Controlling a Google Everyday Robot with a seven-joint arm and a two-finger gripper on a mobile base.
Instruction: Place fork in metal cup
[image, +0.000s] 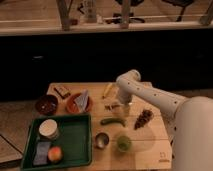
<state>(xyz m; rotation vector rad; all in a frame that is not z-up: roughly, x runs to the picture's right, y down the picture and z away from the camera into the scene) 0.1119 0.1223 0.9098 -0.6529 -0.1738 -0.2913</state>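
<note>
My gripper (120, 105) hangs from the white arm (150, 95) and sits low over the wooden table (150, 145), just right of a banana (107, 90). A small thin dark-and-silver thing (112, 106) lies at its tip; I cannot tell if it is the fork or if it is held. The metal cup (102, 140) stands upright near the table's front, well below and left of the gripper. A light green cup (123, 143) stands next to it on the right.
A green vegetable (113, 121) lies between gripper and cups. A dark bunch (143, 119) lies to the right. A red bowl (75, 106) and a brown bowl (46, 104) stand at left. A green tray (70, 145) holds a beige cup (48, 128) and an apple (55, 154).
</note>
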